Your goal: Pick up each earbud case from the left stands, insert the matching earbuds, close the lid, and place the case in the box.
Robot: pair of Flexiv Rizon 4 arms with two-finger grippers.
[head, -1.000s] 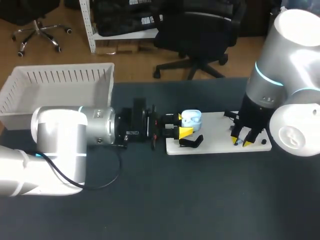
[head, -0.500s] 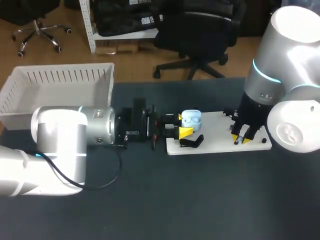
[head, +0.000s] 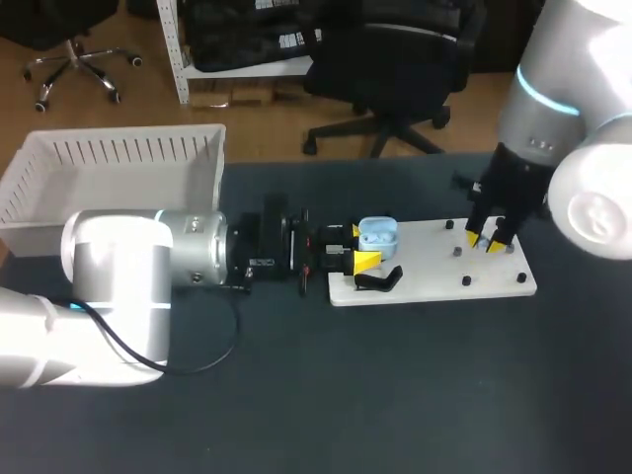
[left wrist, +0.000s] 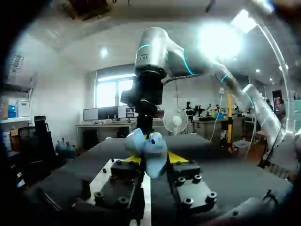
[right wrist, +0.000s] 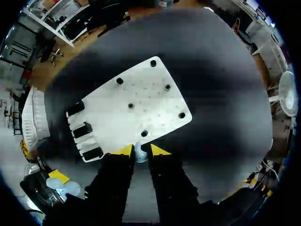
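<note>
A light-blue earbud case (head: 377,233) with its lid up is held over the left end of the white board (head: 425,272). My left gripper (head: 362,247) is shut on it from both sides. In the left wrist view the case (left wrist: 148,148) sits between the yellow tips of the left gripper (left wrist: 155,158). My right gripper (head: 484,243) hangs above the board's right part. In the right wrist view a small pale earbud (right wrist: 139,154) is pinched between the tips of the right gripper (right wrist: 141,151), high over the board (right wrist: 131,103).
A white slatted box (head: 118,168) stands at the back left of the dark table. Black stands (head: 378,279) sit on the board's left end, and small black pegs (head: 464,282) dot its right half. A black cable (head: 197,365) trails by my left arm.
My right gripper rose off the board's front right corner, its fingers closing slightly on the earbud. My left arm and the case kept still.
</note>
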